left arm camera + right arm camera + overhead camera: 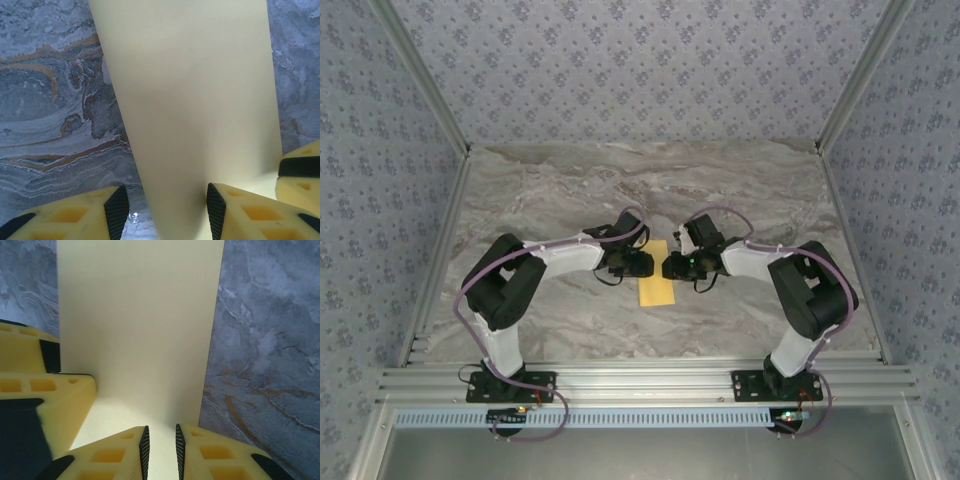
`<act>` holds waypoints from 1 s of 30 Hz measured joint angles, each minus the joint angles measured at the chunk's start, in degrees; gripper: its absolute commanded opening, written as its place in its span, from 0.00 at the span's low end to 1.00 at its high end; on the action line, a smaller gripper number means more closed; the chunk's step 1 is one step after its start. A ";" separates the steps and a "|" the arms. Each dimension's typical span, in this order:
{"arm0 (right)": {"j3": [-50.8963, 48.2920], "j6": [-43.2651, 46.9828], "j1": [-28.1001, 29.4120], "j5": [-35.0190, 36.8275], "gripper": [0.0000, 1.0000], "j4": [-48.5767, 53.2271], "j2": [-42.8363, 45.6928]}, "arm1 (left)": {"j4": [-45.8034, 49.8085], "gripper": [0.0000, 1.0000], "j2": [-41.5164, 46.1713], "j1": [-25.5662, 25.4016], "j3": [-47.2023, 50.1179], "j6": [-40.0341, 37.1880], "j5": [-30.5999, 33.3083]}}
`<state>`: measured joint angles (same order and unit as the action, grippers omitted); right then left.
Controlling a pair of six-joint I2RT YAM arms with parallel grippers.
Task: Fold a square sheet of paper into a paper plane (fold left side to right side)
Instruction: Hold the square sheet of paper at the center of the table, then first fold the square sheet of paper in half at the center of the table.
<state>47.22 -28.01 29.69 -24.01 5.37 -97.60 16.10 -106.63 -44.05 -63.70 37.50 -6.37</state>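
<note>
Paper [655, 287] is lying long-axis away from bases, betw arms; L gripper [166, 205] straddling it, spread; R gripper [160, 445] nearly pinched, grip unclear.

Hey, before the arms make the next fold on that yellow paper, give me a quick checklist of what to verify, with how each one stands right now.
1. The square sheet of paper lies on the table as a narrow folded strip: ok.
2. The left gripper is open, at the strip's edge: ok.
3. The right gripper has a hold on the paper: cannot tell; its jaws are nearly closed over it.
4. The grippers are apart from each other: ok in the top view, though close.
5. The folded edges line up: cannot tell.
</note>
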 measured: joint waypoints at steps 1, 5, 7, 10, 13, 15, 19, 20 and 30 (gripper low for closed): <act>0.09 0.02 0.04 0.00 0.25 0.02 -0.24 | 0.00 0.49 0.00 0.00 0.00 0.00 0.02; 0.96 0.22 0.24 0.39 0.25 0.94 -0.74 | 0.00 0.51 0.07 0.00 0.00 0.00 0.00; 1.31 0.33 0.24 0.52 0.25 1.60 -0.96 | 0.02 0.52 0.26 0.00 0.00 -0.04 0.00; 1.81 0.52 0.24 0.79 0.25 2.45 -1.22 | 0.17 0.55 0.59 -0.22 0.02 -0.37 0.20; 2.14 0.66 0.31 1.03 0.25 3.02 -1.46 | 0.83 0.59 1.51 -0.31 0.02 -1.03 1.18; 2.36 0.68 0.35 1.22 0.25 3.34 -1.57 | 1.64 0.61 2.69 -0.20 0.02 -1.42 2.03; 2.89 0.87 0.42 1.29 0.25 4.04 -1.95 | 2.29 0.61 7.06 -0.07 0.13 -1.68 3.17; 2.97 0.92 0.44 1.33 0.25 4.20 -2.01 | 1.90 0.58 8.48 -0.07 0.37 -1.66 3.19; 3.91 1.57 0.79 2.16 0.25 5.55 -2.38 | -9.51 0.31 8.48 0.00 3.89 2.43 -8.72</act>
<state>51.13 -26.44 30.48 -21.85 10.92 -99.98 6.59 -98.15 -44.05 -59.81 39.92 -15.09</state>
